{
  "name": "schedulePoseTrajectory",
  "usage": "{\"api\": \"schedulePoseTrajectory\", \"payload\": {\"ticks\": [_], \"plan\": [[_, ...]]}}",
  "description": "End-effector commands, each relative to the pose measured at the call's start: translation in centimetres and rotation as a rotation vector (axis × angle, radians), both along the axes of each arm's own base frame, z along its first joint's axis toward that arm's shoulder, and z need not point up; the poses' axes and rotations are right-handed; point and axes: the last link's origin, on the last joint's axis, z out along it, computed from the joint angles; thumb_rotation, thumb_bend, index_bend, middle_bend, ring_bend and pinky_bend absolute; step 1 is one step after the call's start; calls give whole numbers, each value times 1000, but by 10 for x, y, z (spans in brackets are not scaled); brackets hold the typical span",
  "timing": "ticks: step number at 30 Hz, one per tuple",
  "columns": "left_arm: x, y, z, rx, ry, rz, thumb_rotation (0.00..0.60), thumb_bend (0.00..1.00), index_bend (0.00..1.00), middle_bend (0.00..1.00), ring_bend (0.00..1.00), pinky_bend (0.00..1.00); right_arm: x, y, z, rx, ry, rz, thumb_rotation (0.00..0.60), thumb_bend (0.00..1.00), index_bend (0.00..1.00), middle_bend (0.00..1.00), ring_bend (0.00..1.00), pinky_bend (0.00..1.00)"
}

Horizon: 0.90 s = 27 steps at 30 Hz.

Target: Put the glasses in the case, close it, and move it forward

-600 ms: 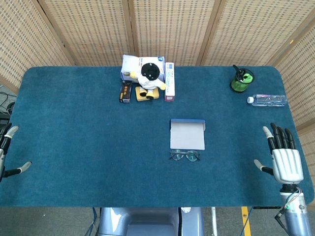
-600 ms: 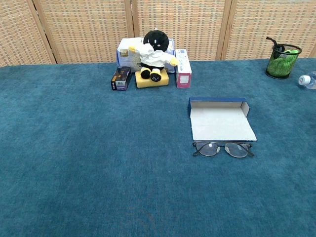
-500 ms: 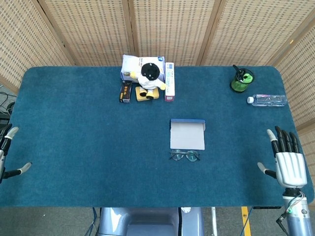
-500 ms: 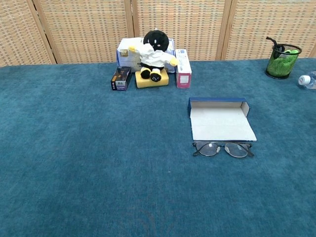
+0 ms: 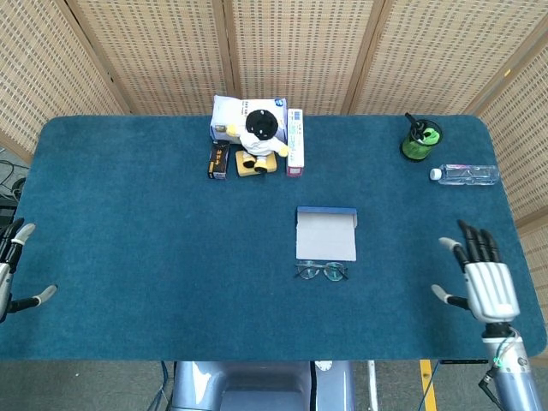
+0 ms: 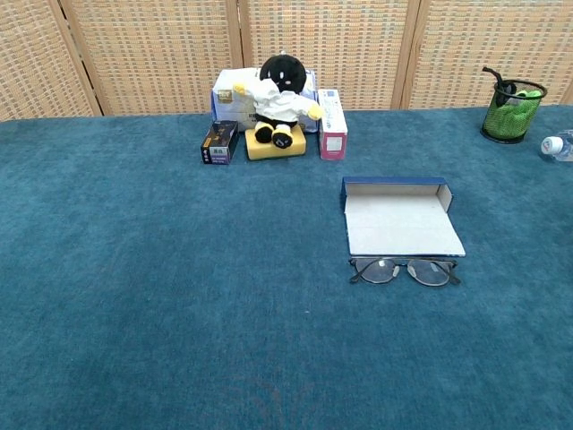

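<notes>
The open glasses case (image 5: 325,233) (image 6: 401,218) lies flat mid-table, its blue rim at the far side and pale inside facing up. Dark-framed glasses (image 5: 322,271) (image 6: 406,270) lie on the cloth just in front of it, touching its near edge. My right hand (image 5: 482,279) hovers at the table's right front, fingers spread, holding nothing, well right of the glasses. My left hand (image 5: 12,272) shows only partly at the left edge of the head view, fingers apart and empty. Neither hand appears in the chest view.
At the back sit a plush doll (image 5: 259,137) on a yellow block, a white-and-blue box, a tall box (image 5: 295,142) and a small dark box (image 5: 217,160). A green mesh cup (image 5: 420,139) and a lying water bottle (image 5: 465,175) are at the back right.
My right hand has shifted left, inward over the table's front right. The left hand, glasses and case have stayed put.
</notes>
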Motion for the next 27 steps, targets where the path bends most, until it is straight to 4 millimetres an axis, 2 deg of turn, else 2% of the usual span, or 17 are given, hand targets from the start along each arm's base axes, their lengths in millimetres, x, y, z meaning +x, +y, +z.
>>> {"api": "schedulePoseTrajectory", "payload": {"ticks": [1, 6, 8, 10, 20, 27], "plan": [[0, 1, 0, 4, 0, 4, 600, 0, 0, 0, 0, 0, 26, -28, -17, 141, -59, 102, 600, 245, 417, 0, 0, 0], [-2, 4, 0, 12, 4, 17, 600, 0, 0, 0, 0, 0, 45, -55, -44, 217, 13, 161, 600, 288, 464, 0, 0, 0], [-4, 5, -1, 9, 7, 28, 600, 0, 0, 0, 0, 0, 54, -63, -62, 263, 47, 176, 600, 339, 473, 0, 0, 0], [-5, 7, -2, 6, 10, 37, 600, 0, 0, 0, 0, 0, 60, -71, -78, 285, 71, 170, 600, 350, 473, 0, 0, 0], [-6, 11, -2, 6, 9, 49, 600, 0, 0, 0, 0, 0, 77, -80, -117, 343, 125, 163, 600, 350, 473, 0, 0, 0], [-6, 11, -2, 1, 9, 50, 600, 0, 0, 0, 0, 0, 79, -85, -134, 350, 182, 151, 600, 358, 473, 0, 0, 0]]}}
